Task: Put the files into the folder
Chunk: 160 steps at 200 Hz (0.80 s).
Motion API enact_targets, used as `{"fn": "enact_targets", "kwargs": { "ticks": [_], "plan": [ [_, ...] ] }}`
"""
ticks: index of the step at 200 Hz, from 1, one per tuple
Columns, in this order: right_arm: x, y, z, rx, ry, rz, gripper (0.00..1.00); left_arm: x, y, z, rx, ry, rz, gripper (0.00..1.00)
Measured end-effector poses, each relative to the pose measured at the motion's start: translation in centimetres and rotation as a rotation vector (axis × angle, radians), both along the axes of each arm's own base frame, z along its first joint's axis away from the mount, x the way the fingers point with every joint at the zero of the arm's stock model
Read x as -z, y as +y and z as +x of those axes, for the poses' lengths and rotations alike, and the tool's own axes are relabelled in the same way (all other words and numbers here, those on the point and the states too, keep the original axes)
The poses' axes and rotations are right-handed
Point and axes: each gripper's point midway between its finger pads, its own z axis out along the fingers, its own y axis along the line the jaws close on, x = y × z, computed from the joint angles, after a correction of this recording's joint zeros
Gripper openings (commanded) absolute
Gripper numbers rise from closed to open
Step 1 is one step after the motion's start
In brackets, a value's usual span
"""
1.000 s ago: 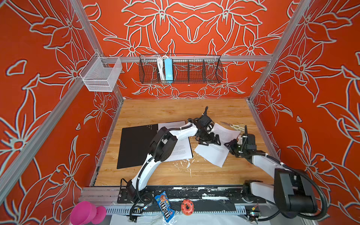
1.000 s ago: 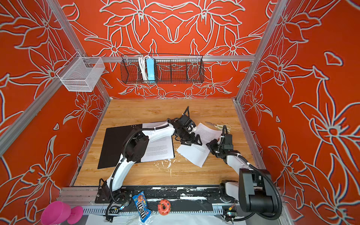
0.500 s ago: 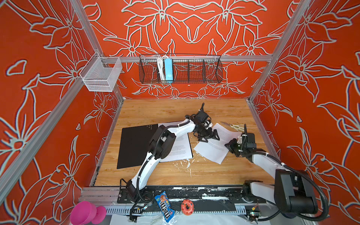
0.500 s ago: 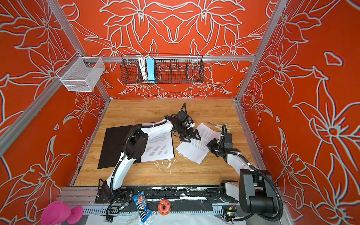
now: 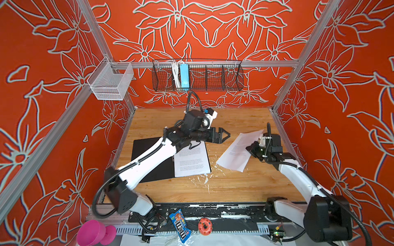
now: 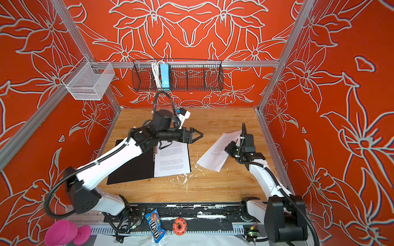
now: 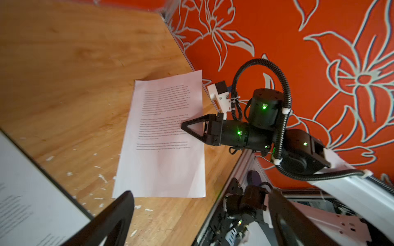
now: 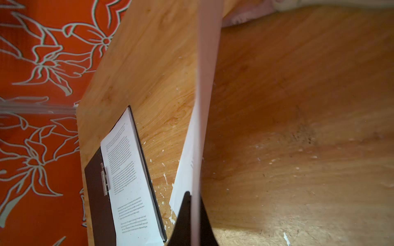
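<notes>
Wood of the table (image 5: 234, 189) lies bare across its far edge and along the near strip. Black and opened flat, the folder (image 5: 142, 147) sits left of centre. One printed sheet (image 5: 190, 161) lies on its right half, its right edge just inside the folder's right edge. Right of the folder runs a bare strip flecked with white scraps (image 5: 204, 179). Beyond that is the loose sheet (image 5: 236, 152), skewed, its far corner close to the right wall (image 5: 309, 149). The right gripper (image 5: 252, 148) has its jaws pressed together on the loose sheet's right edge. In the right wrist view this sheet runs edge-on out from between its fingers (image 8: 185, 215). The left gripper (image 5: 223, 135) hangs above the bare wood between the folder and the loose sheet, jaws wide apart, holding nothing
</notes>
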Motion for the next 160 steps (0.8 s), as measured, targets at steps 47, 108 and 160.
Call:
{"fn": "enact_targets", "kwargs": {
  "ticks": [47, 108, 160],
  "plan": [
    [-7.0, 7.3, 4.0, -0.200, -0.132, -0.079, 0.00, 6.5, 8.4, -1.6, -0.211, -0.044, 0.272, 0.98],
    [-12.3, 22.8, 3.9, -0.578, -0.232, -0.028, 0.00, 9.7, 16.9, -3.5, -0.398, -0.108, 0.543, 0.98],
    [-12.3, 25.0, 2.6, -0.664, -0.203, 0.114, 0.00, 9.8, 19.7, -3.8, -0.493, -0.145, 0.568, 0.98]
  ]
}}
